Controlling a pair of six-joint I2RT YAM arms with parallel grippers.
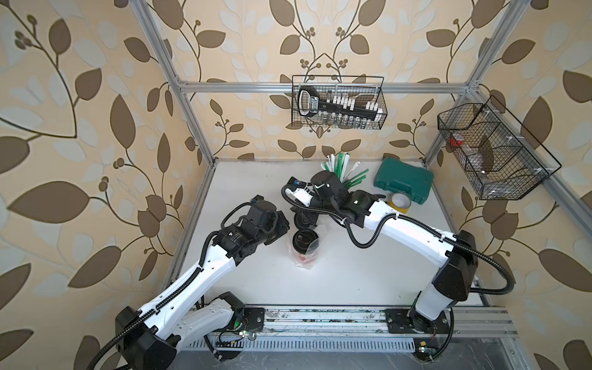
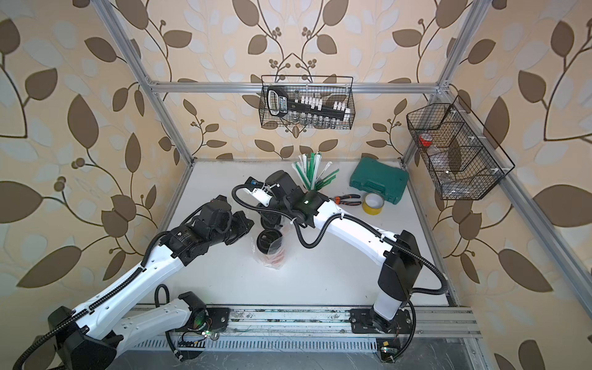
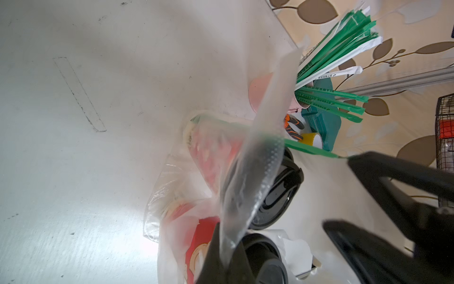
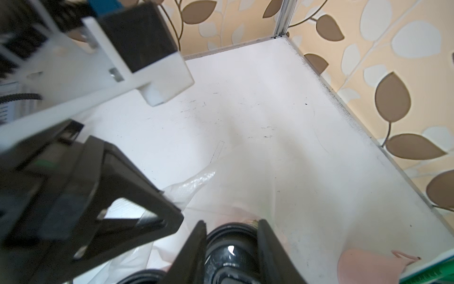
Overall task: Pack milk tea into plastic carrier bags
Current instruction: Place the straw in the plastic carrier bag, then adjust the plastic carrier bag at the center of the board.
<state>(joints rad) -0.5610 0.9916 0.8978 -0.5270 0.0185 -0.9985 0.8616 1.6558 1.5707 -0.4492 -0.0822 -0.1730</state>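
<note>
now, left gripper (image 3: 227, 248) clamped shut on the clear bag (image 3: 248, 172), right gripper (image 4: 232, 222) parted clear of the black-lidded far cup (image 4: 231, 250), near cup (image 1: 303, 241) bagged

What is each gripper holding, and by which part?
Left gripper pinches the plastic bag by its top edge. Right gripper is open clear of the milk tea cups, holding nothing.

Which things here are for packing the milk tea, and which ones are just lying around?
For the job: two milk tea cups, the clear plastic bag, and maybe the green straw beside the lids.

Just lying about: pink cup of straws, green case, yellow tape roll, pliers, two wire baskets on the walls.
</note>
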